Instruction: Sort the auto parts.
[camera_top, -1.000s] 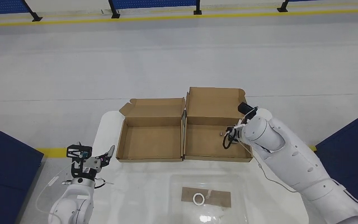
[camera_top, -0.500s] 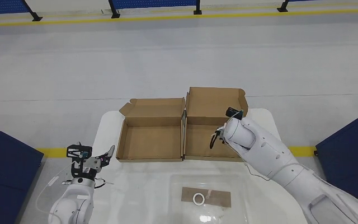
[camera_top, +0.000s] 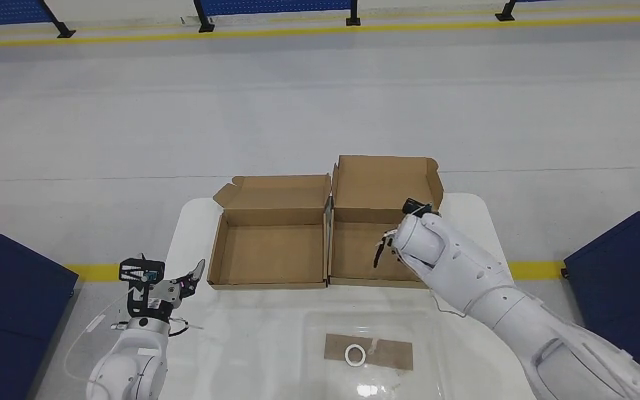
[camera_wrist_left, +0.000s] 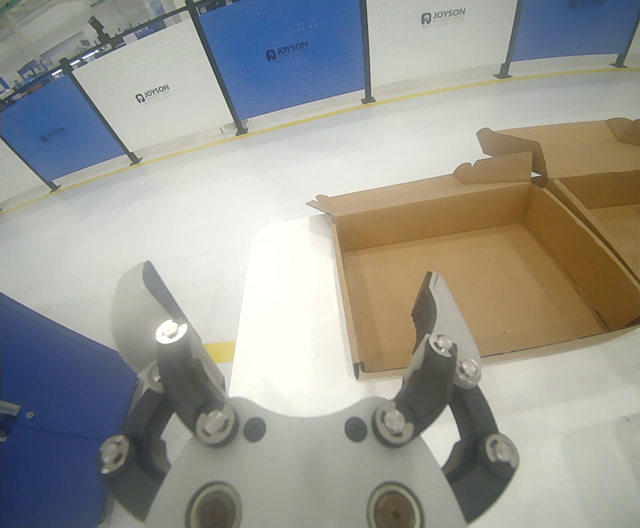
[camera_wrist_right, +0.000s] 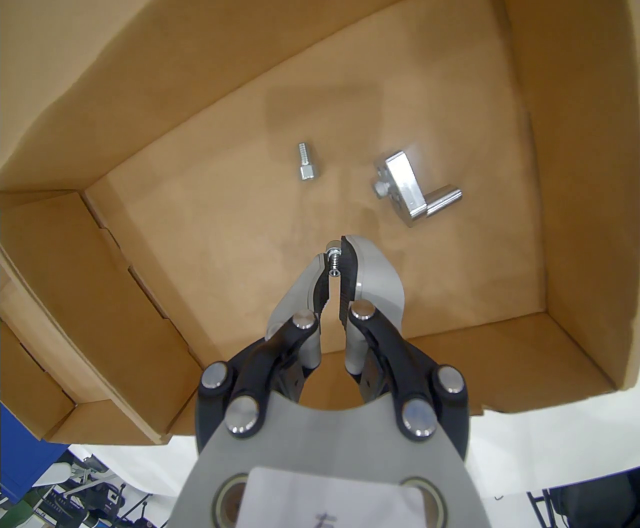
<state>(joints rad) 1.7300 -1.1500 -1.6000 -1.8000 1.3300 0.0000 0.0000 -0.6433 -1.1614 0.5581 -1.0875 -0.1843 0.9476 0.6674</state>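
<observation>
Top view: Two open cardboard boxes stand side by side at the far edge of the table (camera_top: 250, 330), with their walls touching. The left box (camera_top: 222, 262) holds nothing. The right gripper (camera_top: 383, 250) is inside the right box (camera_top: 350, 272), above its floor. The left gripper (camera_top: 172, 282) is at the table's left edge, close beside the left box. A flat cardboard sheet (camera_top: 390, 350) lies on the near part of the table, and a white ring (camera_top: 355, 354) rests on it.

Left wrist view: The left gripper (camera_wrist_left: 290, 280) has its jaws spread wide with nothing between them. It sits over the table (camera_wrist_left: 280, 270) edge, just beside the left box (camera_wrist_left: 435, 220). The floor of that box is bare. A part of the right box (camera_wrist_left: 595, 175) is visible beyond it.

Right wrist view: The right gripper (camera_wrist_right: 335, 262) has its jaws almost closed and clamped on a small screw (camera_wrist_right: 333, 248) at the tips. The screw is held above the floor of the right box (camera_wrist_right: 200, 225). Two metal parts lie on that floor beyond the tips: a short standoff (camera_wrist_right: 308, 162) and an angled bracket (camera_wrist_right: 410, 187). They are near each other but not touching. The screw is clear of both.
</observation>
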